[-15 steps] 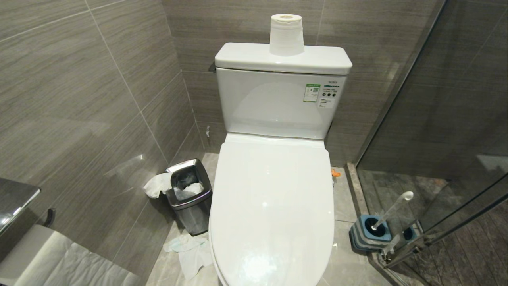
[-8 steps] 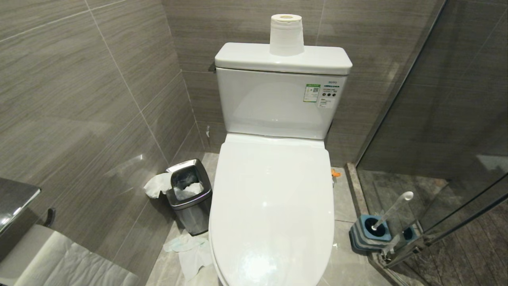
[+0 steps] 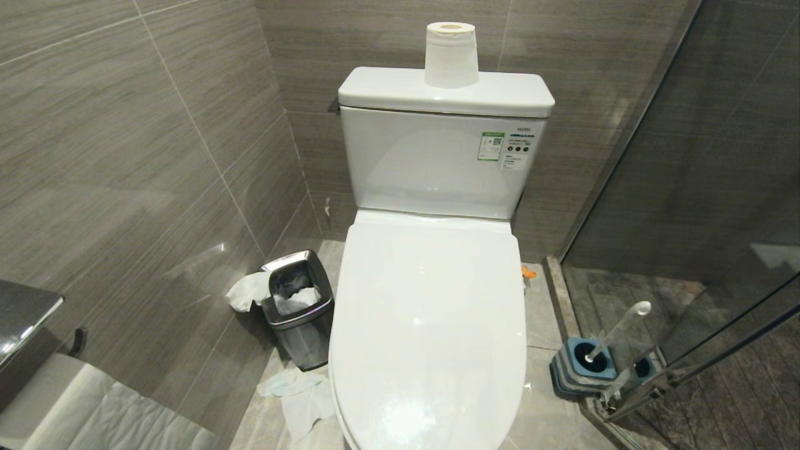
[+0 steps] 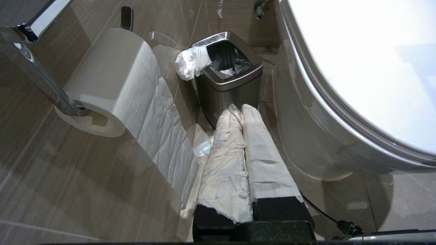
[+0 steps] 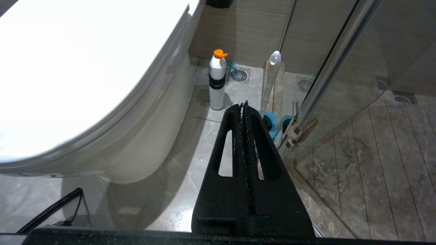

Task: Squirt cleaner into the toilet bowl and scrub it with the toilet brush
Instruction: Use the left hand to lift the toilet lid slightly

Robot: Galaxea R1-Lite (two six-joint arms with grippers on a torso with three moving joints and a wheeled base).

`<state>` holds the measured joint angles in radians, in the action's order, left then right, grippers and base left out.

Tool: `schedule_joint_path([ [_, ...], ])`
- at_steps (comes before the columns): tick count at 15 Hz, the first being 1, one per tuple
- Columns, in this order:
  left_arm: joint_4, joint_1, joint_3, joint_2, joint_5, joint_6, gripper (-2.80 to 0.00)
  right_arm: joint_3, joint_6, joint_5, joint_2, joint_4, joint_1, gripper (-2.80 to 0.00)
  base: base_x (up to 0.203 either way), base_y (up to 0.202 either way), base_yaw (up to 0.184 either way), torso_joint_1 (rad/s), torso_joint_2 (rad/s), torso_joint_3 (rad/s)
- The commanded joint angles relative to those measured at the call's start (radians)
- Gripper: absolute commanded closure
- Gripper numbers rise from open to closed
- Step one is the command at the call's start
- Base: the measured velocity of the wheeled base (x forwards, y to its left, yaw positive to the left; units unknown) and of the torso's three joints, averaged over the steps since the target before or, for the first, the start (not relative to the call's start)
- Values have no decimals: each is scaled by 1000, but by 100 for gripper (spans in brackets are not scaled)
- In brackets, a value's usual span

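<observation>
The toilet bowl (image 3: 431, 325) stands in the middle with its white lid down, so the basin is hidden. The toilet brush (image 3: 619, 328) leans in its blue-topped holder (image 3: 578, 369) on the floor to the right, bristles hidden. The cleaner, a white bottle with an orange cap (image 5: 217, 83), stands on the floor between toilet and brush. My left gripper (image 4: 241, 108), its fingers wrapped in white paper, is shut and empty low beside the toilet's left flank. My right gripper (image 5: 243, 104) is shut and empty, low on the right, short of the brush handle (image 5: 270, 78). Neither arm is in the head view.
A steel waste bin (image 3: 299, 309) with tissue hanging over its rim stands left of the toilet, with crumpled paper (image 3: 300, 397) on the floor before it. A paper roll (image 3: 451, 56) sits on the tank. A wall roll (image 4: 112, 85) hangs at left. A glass shower door (image 3: 719, 250) bounds the right.
</observation>
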<state>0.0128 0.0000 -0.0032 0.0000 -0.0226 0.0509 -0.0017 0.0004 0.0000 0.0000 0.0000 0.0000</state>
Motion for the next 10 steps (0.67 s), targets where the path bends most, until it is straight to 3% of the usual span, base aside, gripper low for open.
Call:
schedule_joint_path([
  [1, -2, 0, 0, 0, 0, 0, 0, 0, 0, 0, 0, 0, 0, 0, 0, 0, 0, 0, 0, 0],
  [10, 0, 0, 0, 0, 4, -6, 0, 2, -35, 11, 0, 0, 0, 0, 0, 0, 0, 0, 0, 0],
])
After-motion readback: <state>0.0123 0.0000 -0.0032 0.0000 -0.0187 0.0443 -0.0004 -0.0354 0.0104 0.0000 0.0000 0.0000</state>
